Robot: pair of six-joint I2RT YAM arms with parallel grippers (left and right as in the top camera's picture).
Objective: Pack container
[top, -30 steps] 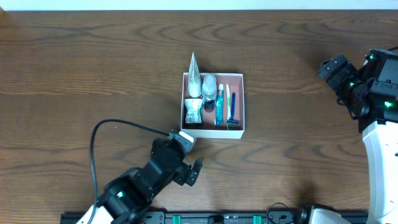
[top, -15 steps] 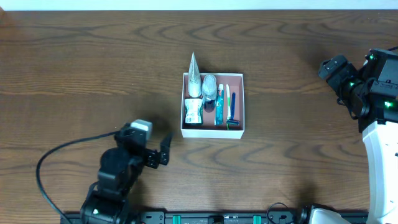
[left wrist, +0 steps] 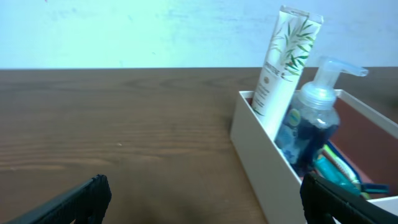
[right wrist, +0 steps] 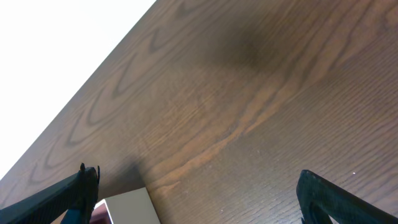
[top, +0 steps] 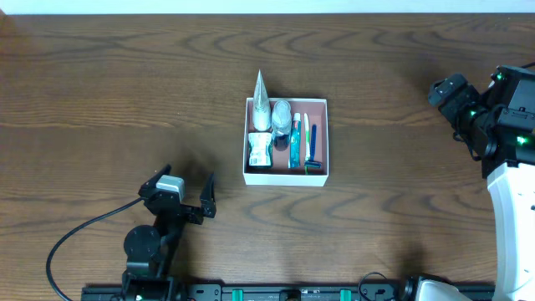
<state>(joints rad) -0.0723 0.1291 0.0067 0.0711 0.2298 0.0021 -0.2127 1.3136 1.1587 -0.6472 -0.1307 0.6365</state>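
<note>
Overhead: container [top: 284,178] sits mid-table, a square white box w/ reddish-brown floor. It holds a tall leaf-print tube [top: 261,100] standing at the far-left corner, a pump bottle [top: 282,117] next to it, and slim toiletries [top: 296,140] lying alongside. Left gripper [top: 187,179] is near the table's front edge, well apart from the box, jaws spread wide w/ nothing btwn them. Right gripper [right wrist: 198,186] is off at the right side, likewise spread wide and empty (its wrist view catches only one white corner of the box).

Handling, as a guess: walls look thin, prob. card or light plastic, so light but bendy, and it'd likely slide easily on the smooth wood. Best hold is prob. a pinch over one wall near a corner, where it's stiffest. Keep it level, as the tube looks top-heavy & could tip out.
</note>
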